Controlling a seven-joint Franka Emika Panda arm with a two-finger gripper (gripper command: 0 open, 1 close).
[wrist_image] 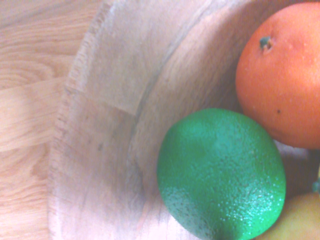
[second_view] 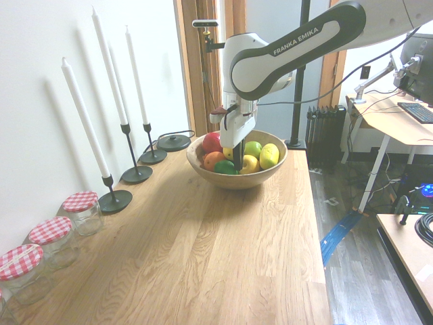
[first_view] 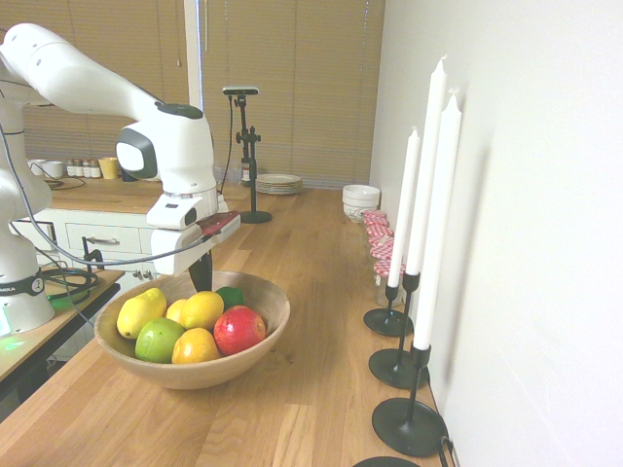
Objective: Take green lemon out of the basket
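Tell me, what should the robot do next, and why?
Probably lift straight up. The tool points down into the basket with its fingers shut, right beside the green lemon, which is still inside. The lemon is not pinched, so the hand can rise without it.

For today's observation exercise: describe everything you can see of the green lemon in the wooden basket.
The green lemon is a small, deep-green, glossy fruit with finely pebbled skin, rounded and slightly tapered. It lies inside the basket near the wall, on the side towards the candlesticks, beside an orange and a yellow fruit, which it appears to touch. The gripper reaches straight down beside it; it does not grip the lemon.
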